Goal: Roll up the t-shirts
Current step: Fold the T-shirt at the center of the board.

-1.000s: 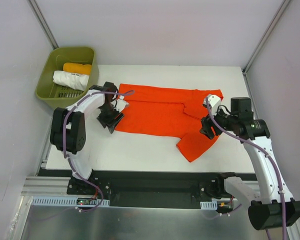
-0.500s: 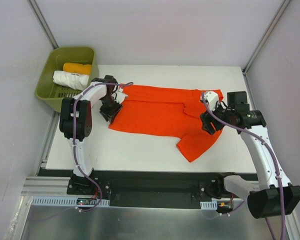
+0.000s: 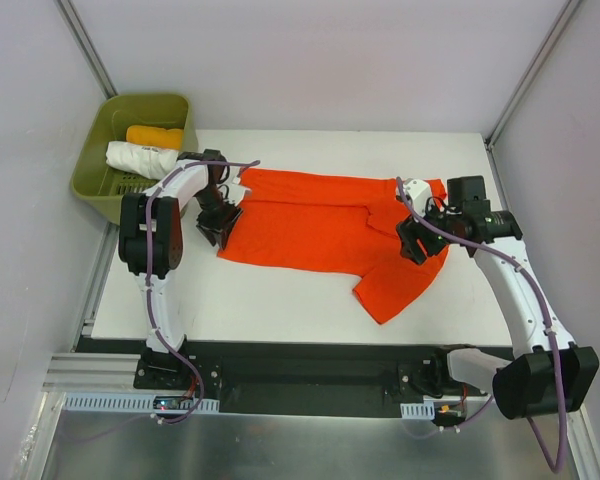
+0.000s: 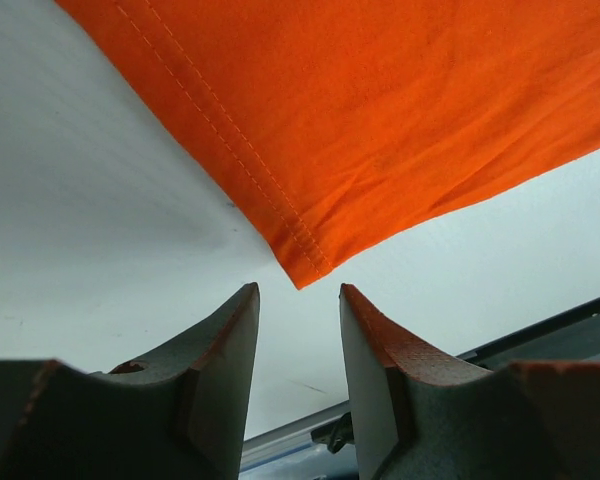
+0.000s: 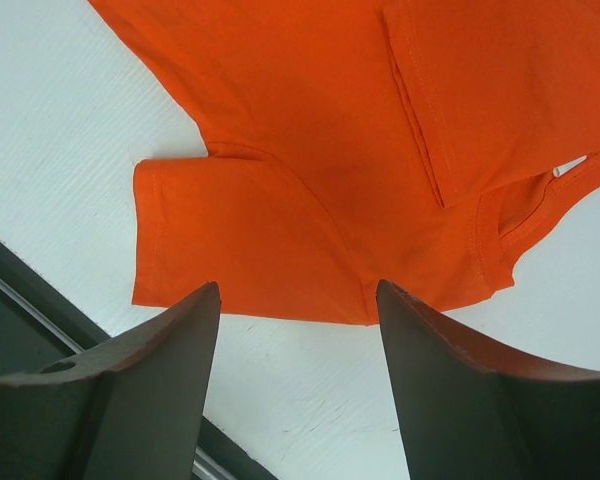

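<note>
We see the shirt (image 3: 320, 225) lying long left–right, collar toward the right edge — left gripper (image 4: 298, 292) narrowly parted by its hem corner, right gripper (image 5: 298, 288) wide, empty.

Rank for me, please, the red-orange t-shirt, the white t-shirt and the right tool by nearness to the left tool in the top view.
1. Red-orange t-shirt: its corner right by the left tool.
2. White t-shirt: in the green basket, far left.
3. Right tool: across the table, over the shirt's sleeve end.
</note>
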{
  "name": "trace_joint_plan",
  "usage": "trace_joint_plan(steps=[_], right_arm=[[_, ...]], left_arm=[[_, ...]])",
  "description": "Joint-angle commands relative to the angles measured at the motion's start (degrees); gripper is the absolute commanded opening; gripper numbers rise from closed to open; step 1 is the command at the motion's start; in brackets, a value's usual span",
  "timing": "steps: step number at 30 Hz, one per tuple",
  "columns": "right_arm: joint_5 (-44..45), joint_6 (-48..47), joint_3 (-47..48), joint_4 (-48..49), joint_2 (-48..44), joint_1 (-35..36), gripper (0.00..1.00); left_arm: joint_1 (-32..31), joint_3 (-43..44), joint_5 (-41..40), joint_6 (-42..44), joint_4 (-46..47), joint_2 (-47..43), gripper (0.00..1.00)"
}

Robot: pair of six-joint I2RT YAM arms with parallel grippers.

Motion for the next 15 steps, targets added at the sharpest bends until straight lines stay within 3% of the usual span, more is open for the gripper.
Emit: trace_joint_plan(steps=[1, 11, 15], right_arm=[[-0.74, -0.34, 1.84, 1.59, -0.14, 0.25, 0.67], [-1.09, -0.69, 0.09, 1.59, -1.11, 0.25, 0.68], [-0.92, -0.86, 0.17, 1.06, -1.28, 0.25, 0.68]], left_arm=[[-0.18, 0.74, 1.77, -1.11, -2.96, 0.37, 0.38], [-0.18, -3.21, 0.72, -2.51, -0.15, 2.13, 0.40], [-0.18, -4.88, 0.19, -2.95, 2.13, 3.27, 0.36]])
